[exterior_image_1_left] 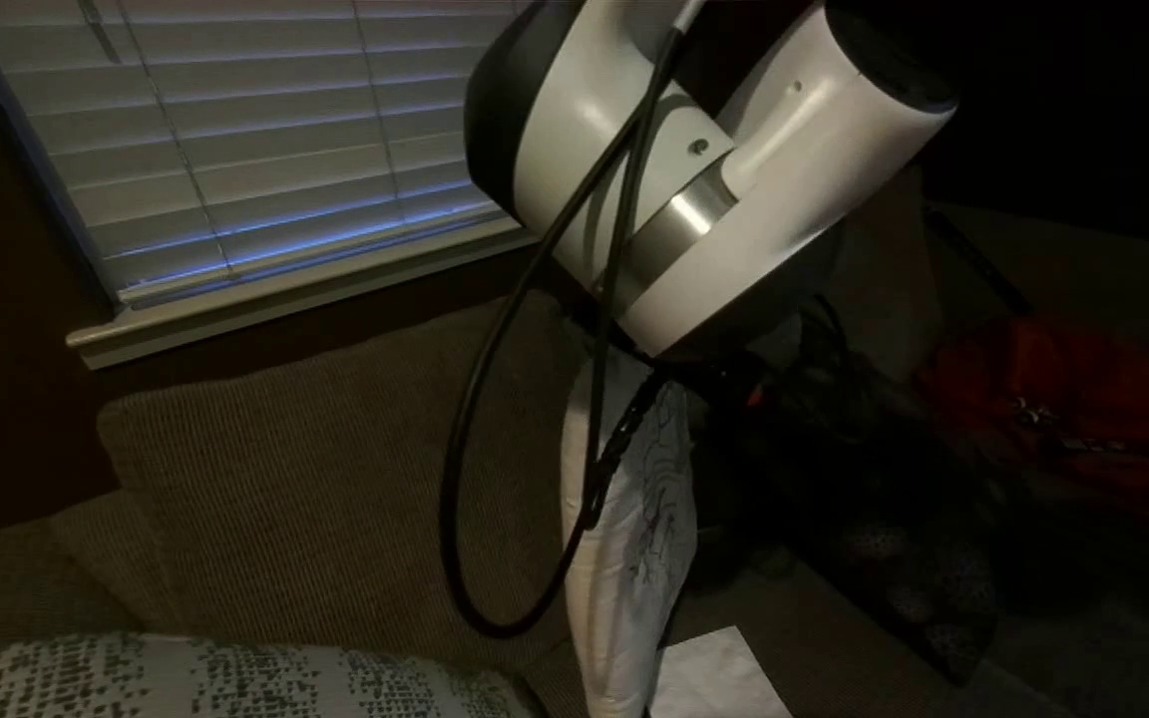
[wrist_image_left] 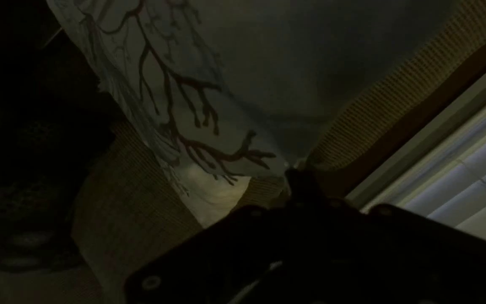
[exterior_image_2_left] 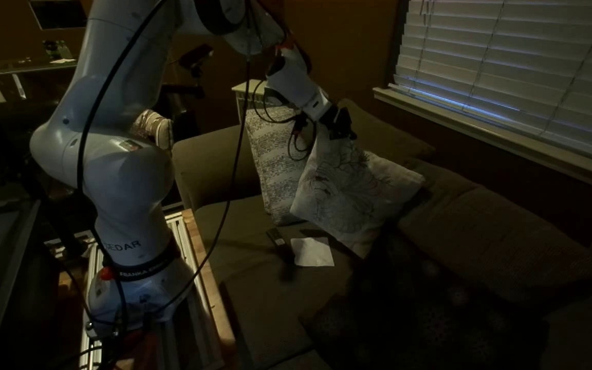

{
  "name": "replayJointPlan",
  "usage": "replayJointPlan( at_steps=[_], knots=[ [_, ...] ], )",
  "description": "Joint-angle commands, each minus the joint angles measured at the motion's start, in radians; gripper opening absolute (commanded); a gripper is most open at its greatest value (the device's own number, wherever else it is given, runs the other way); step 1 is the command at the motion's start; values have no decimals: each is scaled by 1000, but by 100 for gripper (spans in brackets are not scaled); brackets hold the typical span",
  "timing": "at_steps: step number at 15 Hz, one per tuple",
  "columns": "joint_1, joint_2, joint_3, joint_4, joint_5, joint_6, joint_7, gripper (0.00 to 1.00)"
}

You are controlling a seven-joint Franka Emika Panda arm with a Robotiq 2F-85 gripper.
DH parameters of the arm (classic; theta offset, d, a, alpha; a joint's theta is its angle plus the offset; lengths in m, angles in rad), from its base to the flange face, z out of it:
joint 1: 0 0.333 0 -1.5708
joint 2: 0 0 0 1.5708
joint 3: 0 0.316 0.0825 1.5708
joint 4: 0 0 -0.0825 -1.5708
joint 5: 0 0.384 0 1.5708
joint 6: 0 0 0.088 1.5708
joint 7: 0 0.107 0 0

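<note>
My gripper [exterior_image_2_left: 345, 132] is shut on one corner of a white pillow [exterior_image_2_left: 353, 192] with a line-drawn branch pattern. The pillow hangs tilted below the gripper; I cannot tell whether its lowest corner rests on the sofa. In the wrist view the dark fingers [wrist_image_left: 300, 175] meet at the pinched top corner, and the pillow [wrist_image_left: 209, 97] spreads out beyond them. In an exterior view the pillow [exterior_image_1_left: 624, 558] shows edge-on under the arm, which hides most of the gripper.
A grey-patterned pillow [exterior_image_2_left: 278, 159] stands by the sofa arm [exterior_image_2_left: 216, 164]. A white sheet [exterior_image_2_left: 313, 252] and a dark remote-like object [exterior_image_2_left: 277, 239] lie on the seat. A dark floral pillow [exterior_image_2_left: 435, 318] lies nearby. The windowsill [exterior_image_2_left: 460, 118] runs behind the sofa. Red cloth [exterior_image_1_left: 1083, 389] lies farther off.
</note>
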State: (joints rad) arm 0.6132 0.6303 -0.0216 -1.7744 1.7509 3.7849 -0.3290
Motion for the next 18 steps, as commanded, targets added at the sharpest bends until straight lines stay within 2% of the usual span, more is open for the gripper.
replayJointPlan(
  at_steps=[1, 4, 9, 10, 11, 12, 13, 14, 16, 18],
  knots=[
    [-32, 77, 58, 216, 187, 202, -189, 0],
    [-56, 136, 91, 366, 273, 335, -288, 0],
    [-87, 249, 109, 591, 335, 525, -364, 0],
    [-15, 243, -38, 576, 437, 440, -400, 0],
    [-39, 258, -17, 608, 457, 437, -432, 0],
    [-106, 287, 76, 675, 430, 470, -474, 0],
    [-119, 292, 84, 693, 447, 444, -521, 0],
    [-142, 297, 107, 711, 443, 415, -559, 26],
    [-179, 311, 149, 753, 431, 366, -635, 33],
    [-209, 330, 181, 797, 426, 336, -708, 47]
  ],
)
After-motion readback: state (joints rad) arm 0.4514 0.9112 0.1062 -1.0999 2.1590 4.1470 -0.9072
